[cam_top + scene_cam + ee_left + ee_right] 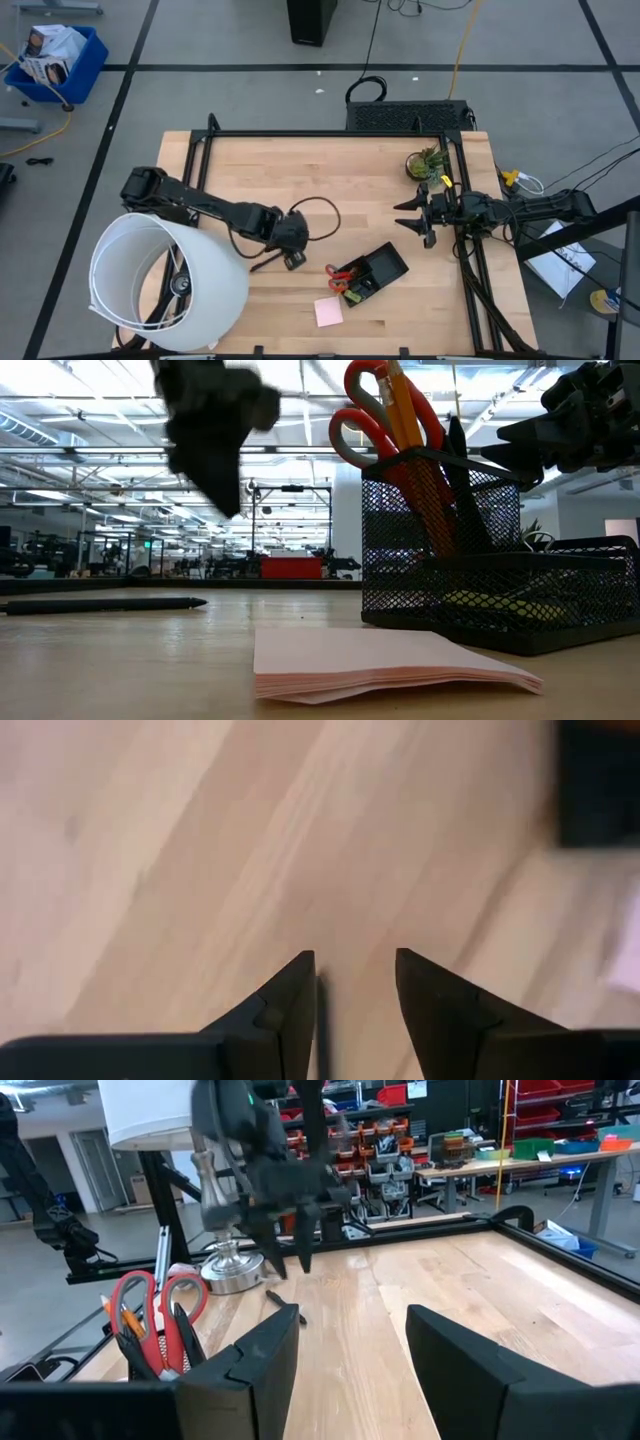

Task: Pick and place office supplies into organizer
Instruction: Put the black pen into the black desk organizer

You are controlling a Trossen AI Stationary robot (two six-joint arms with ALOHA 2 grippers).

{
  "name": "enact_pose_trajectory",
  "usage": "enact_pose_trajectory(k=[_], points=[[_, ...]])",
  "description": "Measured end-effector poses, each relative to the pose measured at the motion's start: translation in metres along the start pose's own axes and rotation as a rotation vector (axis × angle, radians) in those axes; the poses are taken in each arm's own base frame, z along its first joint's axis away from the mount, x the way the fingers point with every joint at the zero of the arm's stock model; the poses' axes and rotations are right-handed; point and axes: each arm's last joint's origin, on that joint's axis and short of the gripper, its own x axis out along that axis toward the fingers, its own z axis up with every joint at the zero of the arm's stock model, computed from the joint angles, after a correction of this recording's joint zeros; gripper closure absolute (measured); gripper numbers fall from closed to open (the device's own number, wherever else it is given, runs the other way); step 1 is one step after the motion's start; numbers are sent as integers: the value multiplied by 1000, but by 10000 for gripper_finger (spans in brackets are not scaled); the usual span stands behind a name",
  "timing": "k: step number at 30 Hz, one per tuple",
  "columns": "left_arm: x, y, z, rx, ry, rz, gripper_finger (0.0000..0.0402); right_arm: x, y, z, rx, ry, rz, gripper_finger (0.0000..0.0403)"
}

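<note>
Overhead, a pale butcher-block wooden bench (330, 180) carries everything, and the black wire-mesh organizer (375, 272) near its front edge serves as the landmark.

Far left of the organizer stands a large white cylindrical lampshade (165, 275), smooth and matte. Between it and the organizer, the left gripper (292, 254) hangs low over the bench with its dark fingers spread and nothing between them. A slim black pen (100, 603) lies flat on the wood just beside it, on the side away from the organizer.

Standing upright in the organizer's taller mesh cup are red-handled scissors (375, 410) and an orange pencil (405, 410), with dark pens beside them. A square pink sticky-note pad (328, 312), its soft paper edges stacked, lies just in front of the organizer, near but apart.

Right of the organizer, well apart, the right gripper (420, 215) waits above the bench, fingers spread and empty, close to a small potted green plant (425, 163).

The step in hand appears to be picking up the loose pen. The next move likely calls for lowering the left gripper squarely over that thin round barrel, which may roll.
</note>
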Motion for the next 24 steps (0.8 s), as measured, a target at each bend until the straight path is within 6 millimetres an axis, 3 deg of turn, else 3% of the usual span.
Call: enact_pose_trajectory(k=[6,12,24], points=[[7,8,-11,-90,102,124,256,0,0,0,0,-2,0,220],[12,5,-18,-84,204,106,256,0,0,0,0,-2,1,220],[52,-5,-25,63,325,65,256,0,0,0,0,-2,0,220]])
